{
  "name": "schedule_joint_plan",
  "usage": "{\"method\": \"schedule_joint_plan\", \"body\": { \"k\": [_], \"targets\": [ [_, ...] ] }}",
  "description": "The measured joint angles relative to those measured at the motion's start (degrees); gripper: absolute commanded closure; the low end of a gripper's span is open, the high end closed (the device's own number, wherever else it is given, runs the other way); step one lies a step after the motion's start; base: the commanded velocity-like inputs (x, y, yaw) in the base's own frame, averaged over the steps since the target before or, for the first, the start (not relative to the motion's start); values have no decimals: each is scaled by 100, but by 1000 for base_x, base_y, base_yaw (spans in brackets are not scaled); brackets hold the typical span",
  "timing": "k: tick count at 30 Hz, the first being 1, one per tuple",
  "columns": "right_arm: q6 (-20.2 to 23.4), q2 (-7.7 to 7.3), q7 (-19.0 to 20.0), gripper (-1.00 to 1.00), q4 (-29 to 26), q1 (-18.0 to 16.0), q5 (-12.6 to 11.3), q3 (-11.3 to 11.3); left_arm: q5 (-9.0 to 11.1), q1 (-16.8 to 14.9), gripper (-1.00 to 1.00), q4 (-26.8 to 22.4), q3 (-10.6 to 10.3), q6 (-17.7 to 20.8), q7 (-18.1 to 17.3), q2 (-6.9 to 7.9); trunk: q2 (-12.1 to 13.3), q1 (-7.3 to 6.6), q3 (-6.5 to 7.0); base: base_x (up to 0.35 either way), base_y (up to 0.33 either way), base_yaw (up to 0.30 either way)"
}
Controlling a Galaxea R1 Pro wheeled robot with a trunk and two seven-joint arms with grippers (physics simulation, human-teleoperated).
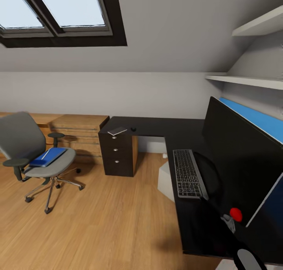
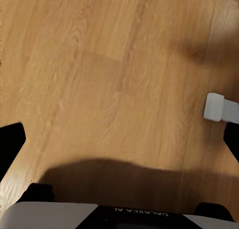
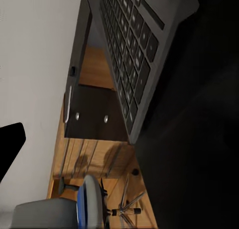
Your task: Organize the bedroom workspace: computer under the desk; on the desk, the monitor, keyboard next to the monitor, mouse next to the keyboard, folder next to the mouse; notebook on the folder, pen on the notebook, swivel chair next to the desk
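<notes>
The right arm (image 1: pixel 245 258) reaches low over the desk's (image 1: pixel 157 126) near edge beside the monitor (image 1: pixel 239 156); whether either pincer is apart or together I cannot tell. The keyboard (image 1: pixel 188 174) lies along the desk's front edge and could be knocked off. The folder (image 1: pixel 49 157) sits on the chair (image 1: pixel 35 152), well apart, and may slide if grabbed.
</notes>
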Motion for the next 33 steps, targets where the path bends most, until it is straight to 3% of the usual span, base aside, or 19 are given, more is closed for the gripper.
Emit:
{"method": "schedule_joint_plan", "body": {
  "k": [26,33],
  "targets": [
    [0,7,0,-100,5,0,0,14,0,0,-100,1,0,2,0,0,0,1,0,-331,0,0],
    [-11,9,0,-100,5,-1,8,140,0,0,-100,16,45,1,3,0,0,1,0,-336,0,0]
  ]
}}
